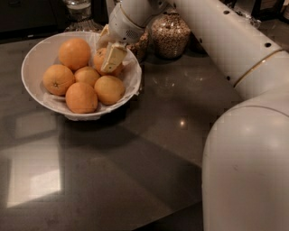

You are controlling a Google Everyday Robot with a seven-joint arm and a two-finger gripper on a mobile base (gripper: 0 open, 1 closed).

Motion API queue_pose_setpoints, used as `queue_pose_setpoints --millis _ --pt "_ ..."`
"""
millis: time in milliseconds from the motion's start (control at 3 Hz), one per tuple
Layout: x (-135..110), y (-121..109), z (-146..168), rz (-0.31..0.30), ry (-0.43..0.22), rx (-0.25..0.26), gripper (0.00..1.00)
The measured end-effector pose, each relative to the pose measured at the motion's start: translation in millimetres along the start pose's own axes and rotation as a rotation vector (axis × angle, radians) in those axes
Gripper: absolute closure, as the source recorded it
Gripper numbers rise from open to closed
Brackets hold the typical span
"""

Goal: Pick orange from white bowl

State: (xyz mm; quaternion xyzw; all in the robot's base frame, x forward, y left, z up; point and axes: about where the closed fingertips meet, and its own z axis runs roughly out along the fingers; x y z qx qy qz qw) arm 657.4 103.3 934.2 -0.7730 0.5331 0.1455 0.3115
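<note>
The white bowl (30, 67) stands on the dark table at the upper left and holds several oranges on a crinkled liner. My gripper (107, 50) reaches down into the bowl's back right side. Its cream fingers (113, 56) sit on either side of one deep orange fruit (99, 61), one in front and one behind, and appear shut on it. That orange still rests in the bowl among the others. The other oranges lie to the left and front, among them one at the back (74, 53) and one at the front (81, 97).
A glass jar of grains (170, 34) stands just right of the bowl, behind my arm. Another glass vessel (77, 9) is behind the bowl. My white arm (235, 49) crosses the upper right, and its base (248, 171) fills the lower right.
</note>
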Motion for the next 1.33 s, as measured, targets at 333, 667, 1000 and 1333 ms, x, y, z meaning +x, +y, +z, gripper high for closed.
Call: queue_pose_setpoints --millis 333,667,1000,1333 --pt "-29 1 -16 -0.063 -0.050 0.021 1.00" --pt "-55 1 -36 -0.116 -0.090 0.053 1.00" --pt "-79 16 -54 -0.146 -0.152 0.069 1.00" --pt "-79 16 -54 -0.146 -0.152 0.069 1.00"
